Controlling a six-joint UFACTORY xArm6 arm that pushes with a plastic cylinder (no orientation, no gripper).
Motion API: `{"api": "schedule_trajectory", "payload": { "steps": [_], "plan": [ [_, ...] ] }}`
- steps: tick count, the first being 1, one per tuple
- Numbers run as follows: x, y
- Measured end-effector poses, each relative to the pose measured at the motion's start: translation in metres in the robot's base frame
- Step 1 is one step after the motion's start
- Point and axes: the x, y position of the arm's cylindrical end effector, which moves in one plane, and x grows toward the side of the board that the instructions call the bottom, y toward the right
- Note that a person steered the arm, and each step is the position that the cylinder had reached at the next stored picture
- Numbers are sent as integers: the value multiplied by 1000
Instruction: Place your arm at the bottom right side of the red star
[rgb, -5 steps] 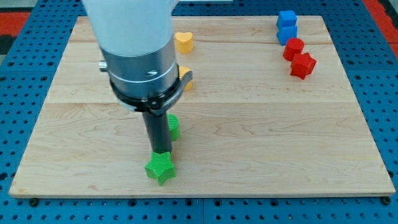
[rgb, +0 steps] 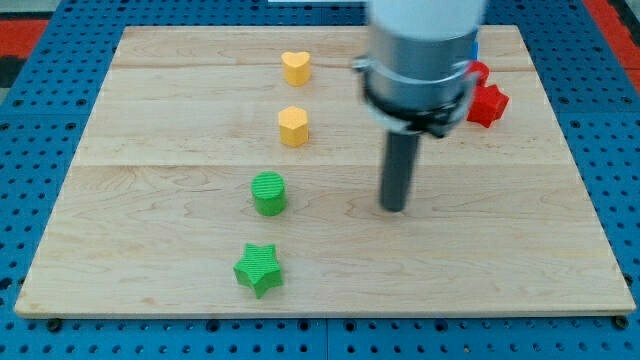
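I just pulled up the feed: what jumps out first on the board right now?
The big arm housing fills the view's top centre-right, its dark rod dropping to my tip on bare wood mid-board, touching no block. To its left a column of blocks runs downward: yellow heart, yellow hexagon, green cylinder, green star. The red star peeks out at the housing's right, up and right of my tip.

My tip (rgb: 394, 208) sits right of the cylinder (rgb: 268, 193), star (rgb: 259, 269) below

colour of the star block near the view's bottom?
Green: the star block, clearest in the camera view, the only one given.
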Motion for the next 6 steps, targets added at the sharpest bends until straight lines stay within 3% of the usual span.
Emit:
{"api": "schedule_trajectory", "payload": {
  "steps": [2, 3, 4, 6],
  "plan": [
    [-45, 146],
    [-75, 178],
    [-97, 180],
    [-104, 103]
  ]
}}
